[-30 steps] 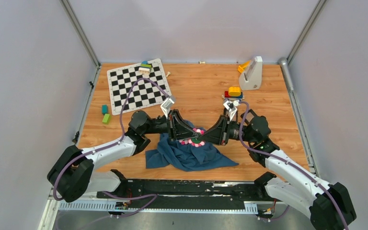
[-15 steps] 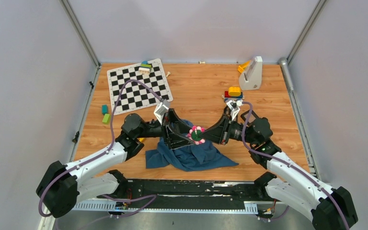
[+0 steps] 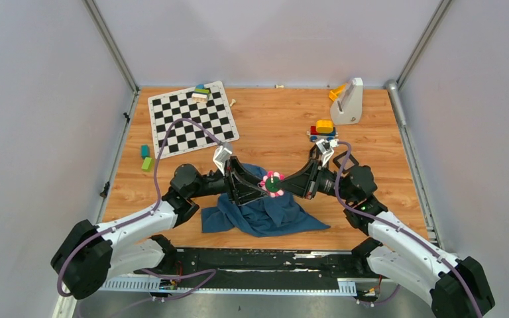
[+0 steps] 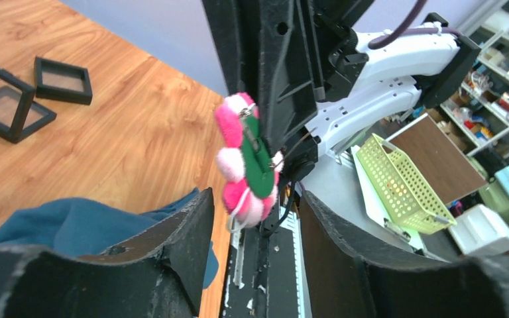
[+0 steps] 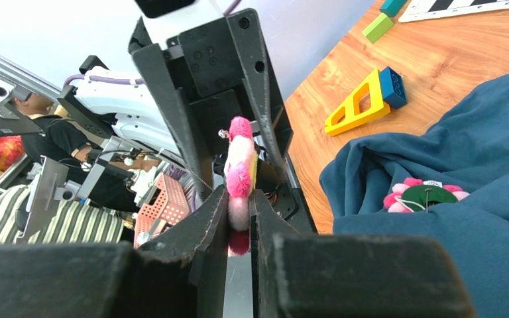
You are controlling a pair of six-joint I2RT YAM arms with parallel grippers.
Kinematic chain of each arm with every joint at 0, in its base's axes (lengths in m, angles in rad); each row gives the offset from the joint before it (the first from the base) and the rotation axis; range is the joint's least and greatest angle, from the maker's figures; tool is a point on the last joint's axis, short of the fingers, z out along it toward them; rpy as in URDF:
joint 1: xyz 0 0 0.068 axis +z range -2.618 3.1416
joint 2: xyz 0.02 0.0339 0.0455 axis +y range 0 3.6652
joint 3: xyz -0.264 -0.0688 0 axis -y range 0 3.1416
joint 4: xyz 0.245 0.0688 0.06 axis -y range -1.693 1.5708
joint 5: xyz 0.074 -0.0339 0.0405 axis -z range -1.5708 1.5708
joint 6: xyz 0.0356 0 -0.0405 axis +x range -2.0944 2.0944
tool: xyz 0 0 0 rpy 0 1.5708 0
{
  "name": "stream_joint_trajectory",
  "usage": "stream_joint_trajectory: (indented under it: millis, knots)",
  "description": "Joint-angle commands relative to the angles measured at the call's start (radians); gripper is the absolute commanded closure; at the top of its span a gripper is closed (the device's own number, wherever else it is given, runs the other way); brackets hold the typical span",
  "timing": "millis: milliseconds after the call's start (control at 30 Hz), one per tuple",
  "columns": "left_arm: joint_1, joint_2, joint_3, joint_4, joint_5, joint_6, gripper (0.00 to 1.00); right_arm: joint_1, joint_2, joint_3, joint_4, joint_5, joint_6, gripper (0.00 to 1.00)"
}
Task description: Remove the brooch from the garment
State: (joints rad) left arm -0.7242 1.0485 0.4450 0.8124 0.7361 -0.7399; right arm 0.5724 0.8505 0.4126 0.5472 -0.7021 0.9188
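Note:
The brooch (image 3: 272, 183), a flower of pink and white petals round a green centre, is held edge-on above the blue garment (image 3: 265, 215). My right gripper (image 3: 286, 185) is shut on it; the right wrist view shows its petals (image 5: 240, 159) pinched between the fingertips of that gripper (image 5: 240, 199). My left gripper (image 3: 254, 186) faces it, open and empty, its jaws spread either side of the brooch (image 4: 245, 162) without touching. A smaller pink piece with a green middle (image 5: 424, 195) lies on a garment fold (image 5: 451, 132).
A chessboard (image 3: 191, 119) lies at the back left, with green blocks (image 3: 146, 158) beside it. A stacked toy car (image 3: 323, 128) and a white stand (image 3: 348, 101) are at the back right. A yellow triangle piece (image 5: 361, 103) lies by the garment.
The brooch is still held above the garment in my right gripper. My left gripper has drawn back a little to the left and stands open.

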Motion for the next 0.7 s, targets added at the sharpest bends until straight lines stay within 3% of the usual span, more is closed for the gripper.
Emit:
stream_joint_trajectory:
  millis: [0,133,200,667]
  knots:
    - [-0.003,0.043,-0.013,0.189,-0.069,-0.075,0.44,-0.005,0.011,-0.008,0.107,0.011,0.055,1.00]
    - [-0.003,0.063,-0.024,0.253,-0.091,-0.105,0.64,-0.005,0.012,-0.021,0.129,0.004,0.070,1.00]
    - [-0.003,0.060,-0.036,0.277,-0.107,-0.112,0.66,-0.005,0.012,-0.024,0.129,0.000,0.071,1.00]
    - [-0.001,0.084,-0.024,0.250,-0.106,-0.118,0.67,-0.003,0.057,-0.011,0.114,-0.023,0.063,1.00]
